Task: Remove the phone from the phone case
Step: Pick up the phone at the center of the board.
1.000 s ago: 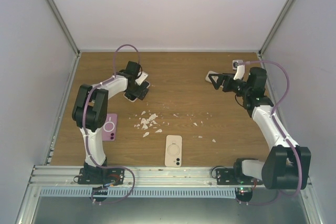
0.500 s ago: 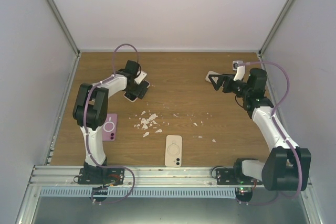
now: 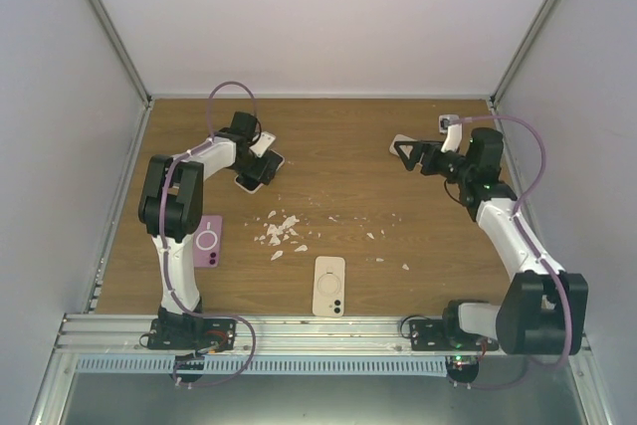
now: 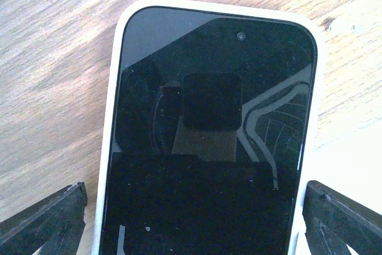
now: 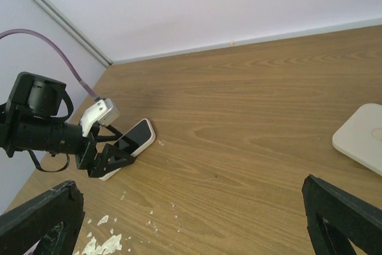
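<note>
The phone [image 4: 209, 147] lies screen up on the wooden table, still inside its white phone case [image 4: 109, 147], whose rim frames the black glass. My left gripper [image 4: 191, 222] stands open just above it, one fingertip [image 4: 45, 219] outside each long edge and neither touching. From the top view the phone [image 3: 269, 168] is at the back left, partly under the left gripper [image 3: 254, 168]. The right wrist view shows the phone [image 5: 132, 138] with that gripper astride it. My right gripper [image 3: 406, 149] hangs open and empty at the back right, far from the phone.
A flat white piece [image 3: 397, 141] lies just beyond the right gripper and shows again as a white piece [image 5: 361, 138] at the right edge. A cream phone case [image 3: 329, 286] lies near the front, a purple one [image 3: 208, 241] by the left arm. White crumbs [image 3: 279, 231] litter the middle.
My left wrist has shifted a little toward the back left while staying over the phone. The right arm has not moved. Both grippers stayed open.
</note>
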Controlling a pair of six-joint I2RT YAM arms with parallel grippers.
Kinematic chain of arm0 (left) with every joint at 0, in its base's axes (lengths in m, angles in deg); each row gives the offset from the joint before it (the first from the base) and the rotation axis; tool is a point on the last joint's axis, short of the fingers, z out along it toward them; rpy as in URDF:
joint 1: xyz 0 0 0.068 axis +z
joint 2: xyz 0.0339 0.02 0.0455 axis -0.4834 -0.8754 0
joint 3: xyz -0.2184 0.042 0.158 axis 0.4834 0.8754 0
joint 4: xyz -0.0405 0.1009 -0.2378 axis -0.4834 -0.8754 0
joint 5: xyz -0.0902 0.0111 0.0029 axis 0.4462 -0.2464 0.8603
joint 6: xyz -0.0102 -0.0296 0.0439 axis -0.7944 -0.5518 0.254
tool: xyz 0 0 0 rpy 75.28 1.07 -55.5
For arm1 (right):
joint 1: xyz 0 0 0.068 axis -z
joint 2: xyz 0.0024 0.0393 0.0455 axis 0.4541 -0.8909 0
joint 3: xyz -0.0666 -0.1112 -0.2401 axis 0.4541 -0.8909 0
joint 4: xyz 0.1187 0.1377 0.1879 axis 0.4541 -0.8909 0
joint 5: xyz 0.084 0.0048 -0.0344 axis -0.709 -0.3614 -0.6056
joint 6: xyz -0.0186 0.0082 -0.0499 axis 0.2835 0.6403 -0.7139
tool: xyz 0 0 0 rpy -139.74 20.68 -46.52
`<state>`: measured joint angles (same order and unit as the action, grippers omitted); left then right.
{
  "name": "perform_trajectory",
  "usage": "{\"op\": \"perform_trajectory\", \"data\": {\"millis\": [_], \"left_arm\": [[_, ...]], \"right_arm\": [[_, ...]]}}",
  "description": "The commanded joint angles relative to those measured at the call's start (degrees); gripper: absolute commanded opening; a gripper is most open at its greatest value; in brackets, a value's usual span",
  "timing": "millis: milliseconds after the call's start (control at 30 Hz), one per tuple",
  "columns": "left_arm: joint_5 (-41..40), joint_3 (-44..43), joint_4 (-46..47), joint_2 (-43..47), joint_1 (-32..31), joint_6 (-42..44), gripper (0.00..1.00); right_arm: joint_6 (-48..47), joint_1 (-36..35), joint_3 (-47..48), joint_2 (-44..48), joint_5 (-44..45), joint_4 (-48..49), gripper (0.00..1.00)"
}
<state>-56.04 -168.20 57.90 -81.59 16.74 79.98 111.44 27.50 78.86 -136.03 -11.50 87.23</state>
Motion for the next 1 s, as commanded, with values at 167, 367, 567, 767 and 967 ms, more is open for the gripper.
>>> {"op": "perform_trajectory", "data": {"millis": [167, 367, 567, 767, 967], "left_arm": [[0.08, 3.01, -2.26, -2.89, -1.25, 1.31, 0.81], [0.86, 4.65, -0.93, 2.81, -3.45, -0.56, 0.72], [4.36, 3.79, 0.72, 8.66, -4.0, -4.48, 0.6], [4.91, 4.71, 3.51, 13.96, -5.74, -6.8, 0.54], [4.64, 3.34, 4.29, 17.92, -8.65, -8.2, 0.52]], "right_arm": [[1.7, -4.35, 6.91, -6.14, -0.67, 1.73, 1.0], [3.29, -7.83, 10.5, -9.66, 0.93, 2.81, 0.99], [7.59, -10.44, 12.63, -13.64, 2.14, 3.93, 1.0], [12.21, -11.2, 12.72, -15.69, 2.22, 4.88, 1.0], [17.45, -11.63, 12.55, -17.32, 0.6, 5.58, 0.98]]}}
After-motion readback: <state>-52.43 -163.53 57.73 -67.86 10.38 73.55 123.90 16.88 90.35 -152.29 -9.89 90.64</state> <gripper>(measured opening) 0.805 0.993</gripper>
